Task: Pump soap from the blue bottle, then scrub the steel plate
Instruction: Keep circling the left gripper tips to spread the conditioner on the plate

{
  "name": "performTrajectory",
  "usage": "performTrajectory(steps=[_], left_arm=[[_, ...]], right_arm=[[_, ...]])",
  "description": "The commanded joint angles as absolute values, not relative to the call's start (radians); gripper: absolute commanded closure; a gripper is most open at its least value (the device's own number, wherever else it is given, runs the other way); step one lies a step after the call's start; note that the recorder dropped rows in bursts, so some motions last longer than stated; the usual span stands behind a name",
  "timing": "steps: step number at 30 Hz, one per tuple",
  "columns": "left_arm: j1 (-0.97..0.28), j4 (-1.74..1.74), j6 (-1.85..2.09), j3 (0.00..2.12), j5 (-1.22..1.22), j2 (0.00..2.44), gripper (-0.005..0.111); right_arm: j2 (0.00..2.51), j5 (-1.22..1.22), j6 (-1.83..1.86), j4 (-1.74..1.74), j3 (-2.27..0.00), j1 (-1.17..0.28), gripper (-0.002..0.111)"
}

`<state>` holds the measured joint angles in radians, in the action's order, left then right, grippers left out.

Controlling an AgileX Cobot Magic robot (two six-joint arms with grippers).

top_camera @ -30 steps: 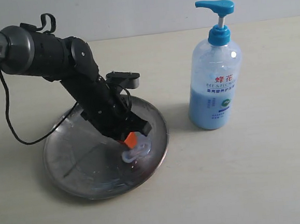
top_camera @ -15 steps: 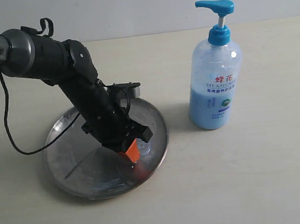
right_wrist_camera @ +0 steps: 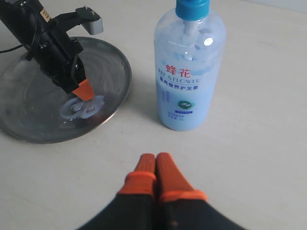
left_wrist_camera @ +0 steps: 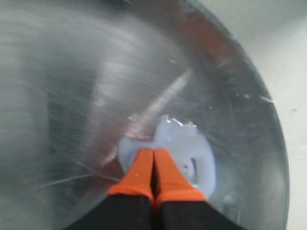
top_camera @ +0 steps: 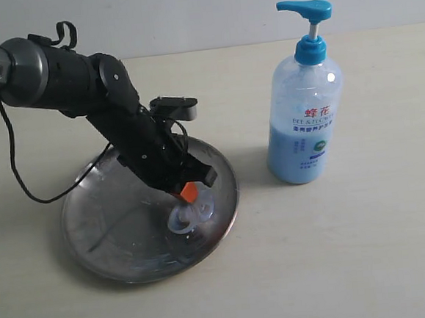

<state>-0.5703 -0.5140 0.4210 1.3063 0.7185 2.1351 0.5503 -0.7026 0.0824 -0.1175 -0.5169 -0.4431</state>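
Pale blue soap [top_camera: 188, 218] lies on the steel plate [top_camera: 93, 235] near the blue bottle [top_camera: 303, 115]; left gripper [top_camera: 189, 193], jaws together and empty, touches the blob; scrubbing looks barely begun

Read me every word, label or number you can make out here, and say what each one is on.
"蜂花": big red characters on the blue bottle label.
"BEE & FLOWER": small blue letters just below, barely legible.
Blue Chinese line under that, and the print by the green emblem: too small to read.
"R": white letter on the left arm, cut off by the picture's edge.
The steel plate: no text.
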Motion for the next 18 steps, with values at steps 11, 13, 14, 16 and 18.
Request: performTrajectory(steps=[11,13,14,16,18], left_arm=[[-0.572,-0.451,0.389,1.293,0.864,2.155,0.107],[-0.572,-0.527,0.418,1.293,0.857,2.155,0.107],[-0.572,-0.571,0.447,1.293,0.857,2.155,0.107],[-0.572,-0.649,0.503,1.293,0.857,2.155,0.107],[-0.572,-0.708,0.536,1.293,0.845,2.155,0.107]], right_arm=[[0.547,-0.686,0.086,-0.124,-0.513,-0.442,0.108],[0.547,-0.686,0.086,-0.124,-0.513,-0.442,0.108],[0.547,-0.686,0.086,-0.124,-0.513,-0.442,0.108],[0.547,-0.686,0.086,-0.124,-0.513,-0.442,0.108],[0.547,-0.686,0.086,-0.124,-0.513,-0.442,0.108]])
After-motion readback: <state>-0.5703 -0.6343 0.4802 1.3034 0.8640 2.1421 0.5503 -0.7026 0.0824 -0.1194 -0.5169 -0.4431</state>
